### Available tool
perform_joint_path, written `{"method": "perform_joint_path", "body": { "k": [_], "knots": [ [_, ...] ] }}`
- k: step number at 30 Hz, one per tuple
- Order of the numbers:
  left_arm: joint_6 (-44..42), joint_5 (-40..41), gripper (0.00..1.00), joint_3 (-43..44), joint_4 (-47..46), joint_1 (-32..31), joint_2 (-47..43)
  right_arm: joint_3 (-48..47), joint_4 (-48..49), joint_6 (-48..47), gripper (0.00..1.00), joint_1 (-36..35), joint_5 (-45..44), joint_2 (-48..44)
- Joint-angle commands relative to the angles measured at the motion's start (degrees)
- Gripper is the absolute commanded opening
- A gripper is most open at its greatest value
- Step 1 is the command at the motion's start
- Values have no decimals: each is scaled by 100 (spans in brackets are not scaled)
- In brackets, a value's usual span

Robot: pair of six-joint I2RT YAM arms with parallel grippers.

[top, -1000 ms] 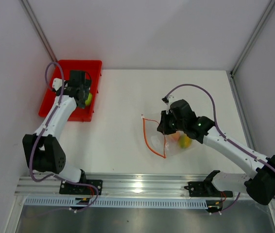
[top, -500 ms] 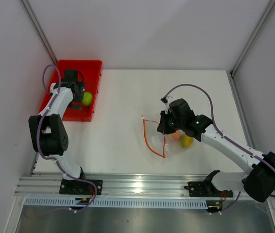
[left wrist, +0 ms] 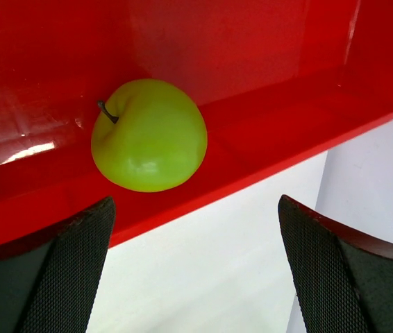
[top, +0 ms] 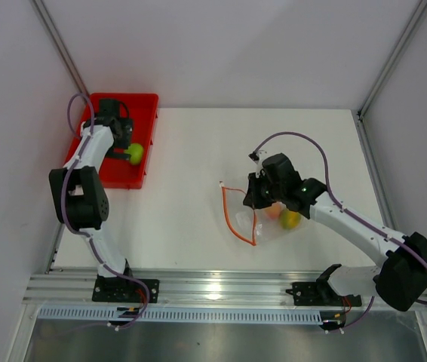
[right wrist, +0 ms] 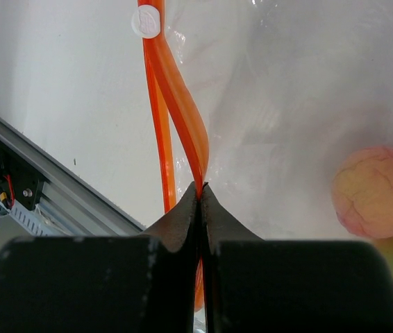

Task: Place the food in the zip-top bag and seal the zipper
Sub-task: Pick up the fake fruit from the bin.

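While my left end effector [left wrist: 195, 232] hangs wide open over the red tray [left wrist: 252, 55], the green fruit [left wrist: 149, 135] lies on the tray floor close to one wall. It is ahead of the gap between my fingers and touches neither of them. From the top camera, that tray [top: 144, 102] sits at the far left corner of the counter [top: 191, 166], and the green fruit [top: 135, 153] shows just beside my left end effector [top: 120, 145], on the side toward the middle of the counter.

My right end effector [right wrist: 201, 191] is closed, its two tips pinching the zipper [right wrist: 182, 111] of the zip-top bag [right wrist: 287, 104]. The orange-red strip twists upward from the pinch to a small white slider [right wrist: 146, 21], and a second thin length of it runs alongside, apart from the first. From above, the zip-top bag [top: 266, 228] lies on the counter right of centre, well apart from the tray, with the zipper [top: 228, 211] curving along its left edge and my right end effector [top: 255, 197] at that edge. Inside the clear plastic, the pinkish-orange fruit [right wrist: 377, 191] and the yellow-orange fruit [top: 289, 219] rest side by side.
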State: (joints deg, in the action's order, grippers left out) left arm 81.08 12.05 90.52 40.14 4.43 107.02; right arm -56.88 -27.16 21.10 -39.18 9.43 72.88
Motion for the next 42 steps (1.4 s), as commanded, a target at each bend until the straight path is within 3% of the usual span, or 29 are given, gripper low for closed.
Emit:
{"method": "perform_joint_path", "body": {
  "k": [1,9,26,42],
  "knots": [
    [268,-379,99,439,362,111,327,63,228,-45,0,59,94,24],
    [417,-344,100,1248,942,111,697,151,263,-80,0,112,120,24],
    [576,-511,99,1749,1857,146,1154,301,387,-36,0,218,208,-46],
    [672,-458,100,1855,1726,181,1382,283,422,-1,0,235,208,-46]
  ]
}}
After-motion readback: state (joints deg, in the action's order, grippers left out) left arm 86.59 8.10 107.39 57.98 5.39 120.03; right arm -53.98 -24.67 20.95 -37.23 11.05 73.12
